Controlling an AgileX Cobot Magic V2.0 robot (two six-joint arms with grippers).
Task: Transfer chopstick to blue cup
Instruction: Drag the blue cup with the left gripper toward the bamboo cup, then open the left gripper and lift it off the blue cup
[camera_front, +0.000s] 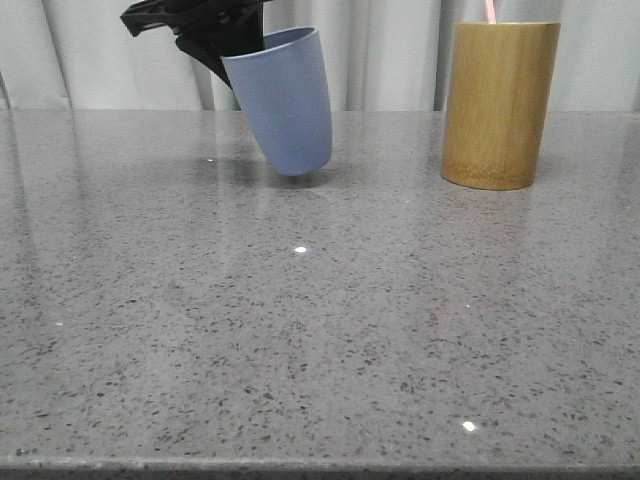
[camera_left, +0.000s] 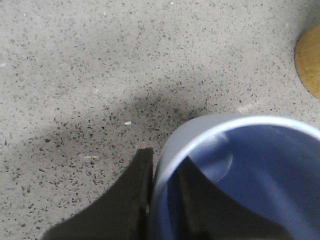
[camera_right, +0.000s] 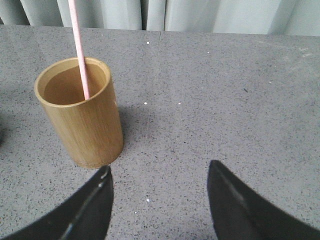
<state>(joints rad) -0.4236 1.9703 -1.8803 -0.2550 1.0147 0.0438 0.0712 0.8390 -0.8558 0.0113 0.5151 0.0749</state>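
The blue cup is tilted at the back left, its rounded base at or just above the table. My left gripper is shut on the cup's rim, one finger inside and one outside, as the left wrist view shows: gripper, cup. A pale pink chopstick stands in the bamboo holder; only its tip shows in the front view. My right gripper is open and empty, well clear of the holder and out of the front view.
The bamboo holder stands upright at the back right, about a cup's width from the blue cup. Grey curtains hang behind the speckled grey table. The table's front edge runs along the bottom of the front view.
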